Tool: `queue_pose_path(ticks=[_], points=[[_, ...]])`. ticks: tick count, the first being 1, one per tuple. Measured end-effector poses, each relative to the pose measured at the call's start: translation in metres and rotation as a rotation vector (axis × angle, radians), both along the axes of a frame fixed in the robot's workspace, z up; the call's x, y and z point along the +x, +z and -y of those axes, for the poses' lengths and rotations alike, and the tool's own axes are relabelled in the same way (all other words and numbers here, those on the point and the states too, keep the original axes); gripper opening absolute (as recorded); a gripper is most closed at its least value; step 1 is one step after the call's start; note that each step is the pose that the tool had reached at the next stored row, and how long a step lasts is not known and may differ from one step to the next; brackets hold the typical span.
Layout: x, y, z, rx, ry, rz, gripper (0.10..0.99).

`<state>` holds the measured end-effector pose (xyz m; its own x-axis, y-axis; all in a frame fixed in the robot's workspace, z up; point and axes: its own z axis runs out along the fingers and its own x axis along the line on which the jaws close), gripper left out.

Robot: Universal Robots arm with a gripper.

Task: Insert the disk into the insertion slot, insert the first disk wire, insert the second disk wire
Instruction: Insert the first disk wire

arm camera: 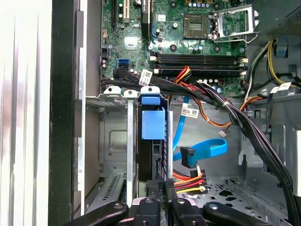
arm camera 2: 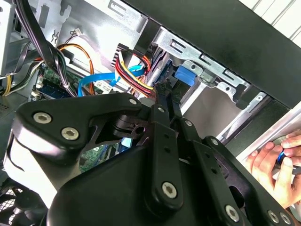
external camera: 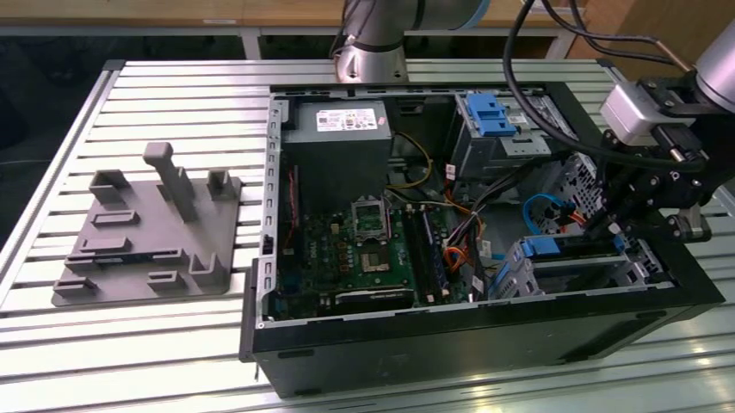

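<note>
Slatted table (external camera: 172, 344), open computer case (external camera: 460, 344). With disk (arm camera: 153, 125) seated inside insertion slot (arm camera: 113, 141) and gripper (arm camera: 160, 186) apparently pinched shut on disk wire (arm camera: 188, 181) just beside disk: keep plug square, press straight, avoid blue cable (arm camera: 202, 150).

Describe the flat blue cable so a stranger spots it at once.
Start at the open black computer case. Beside the metal drive cage holding the blue-framed disk lies the blue cable: a flat, bright blue ribbon ending in a black plug, unlike the red, yellow and black wires next to it.
</note>
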<state>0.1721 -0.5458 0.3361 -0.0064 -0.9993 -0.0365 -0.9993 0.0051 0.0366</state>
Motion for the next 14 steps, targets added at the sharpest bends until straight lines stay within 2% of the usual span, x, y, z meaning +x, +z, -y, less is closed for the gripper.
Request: queue_pose_path(ticks=[14], points=[[0.0001, -0.0036, 0.0, 0.0, 0.001, -0.0003, 0.161]])
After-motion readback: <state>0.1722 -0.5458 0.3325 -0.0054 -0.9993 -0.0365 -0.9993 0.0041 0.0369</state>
